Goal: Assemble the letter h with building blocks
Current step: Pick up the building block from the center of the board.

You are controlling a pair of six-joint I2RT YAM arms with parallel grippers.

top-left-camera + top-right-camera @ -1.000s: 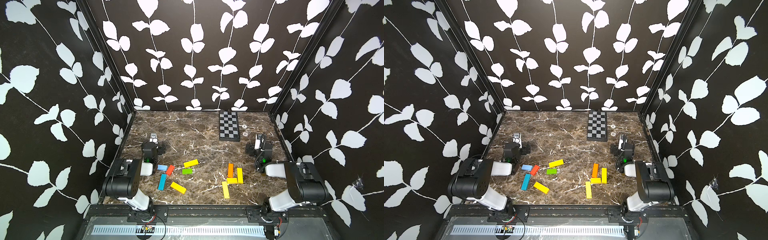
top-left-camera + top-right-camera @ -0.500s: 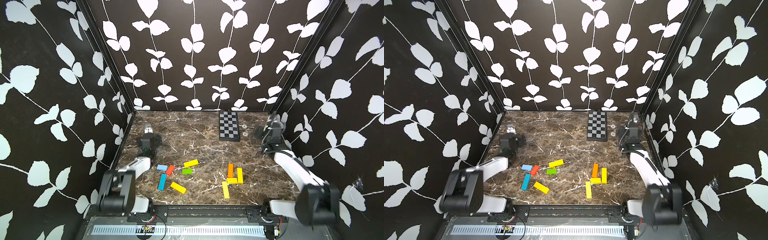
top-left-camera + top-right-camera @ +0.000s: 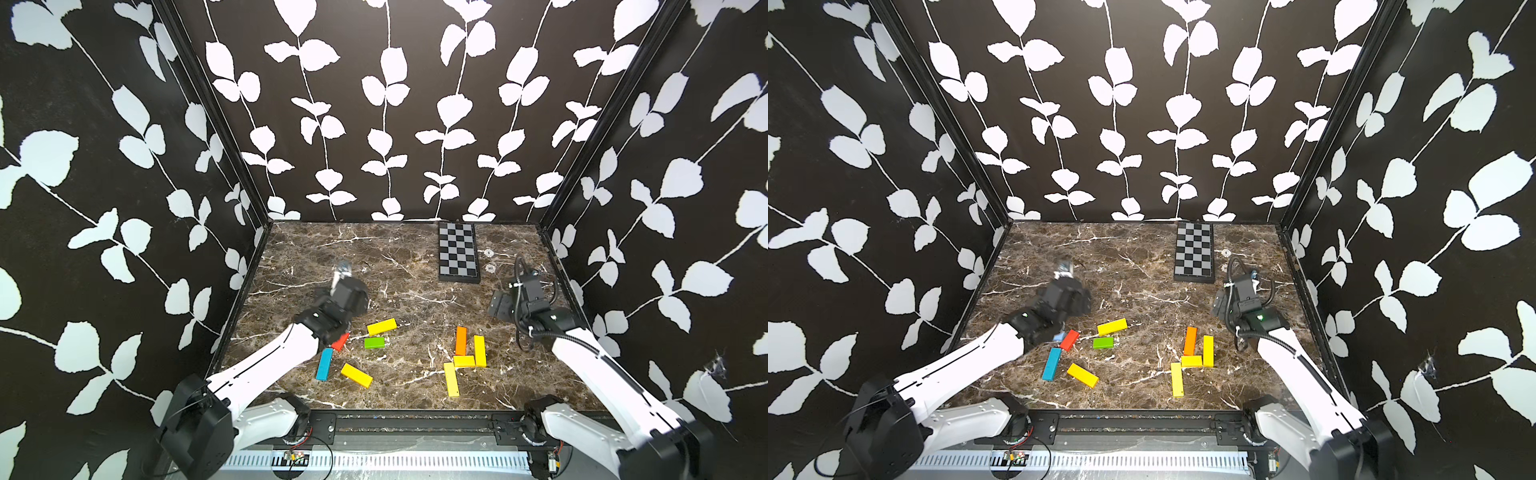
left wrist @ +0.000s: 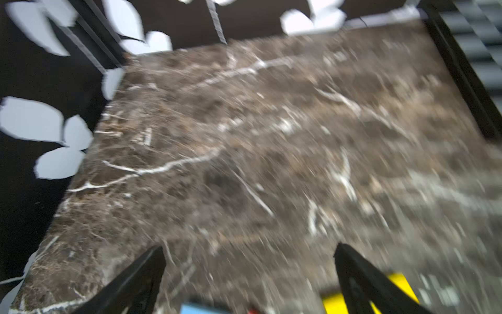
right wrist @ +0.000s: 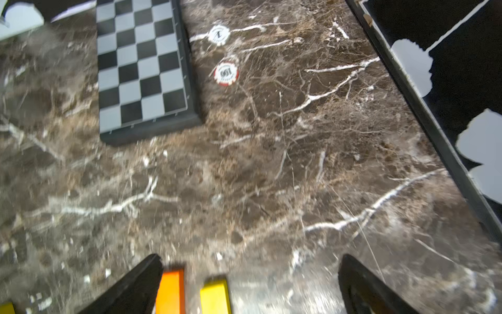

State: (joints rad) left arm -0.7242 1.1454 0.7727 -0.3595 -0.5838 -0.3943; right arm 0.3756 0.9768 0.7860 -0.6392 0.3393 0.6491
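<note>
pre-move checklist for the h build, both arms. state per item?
1. Left end effector open, nothing between its fingers: ok.
2. Right end effector open and empty: ok.
3. Letter h formed: not ok. The group around the orange block and the long yellow block makes no h, and the green block lies apart from it.
4. Light blue block pose: cannot tell. It is mostly hidden under the left arm in both top views.
5. Checkered board apart from the blocks: ok.
</note>
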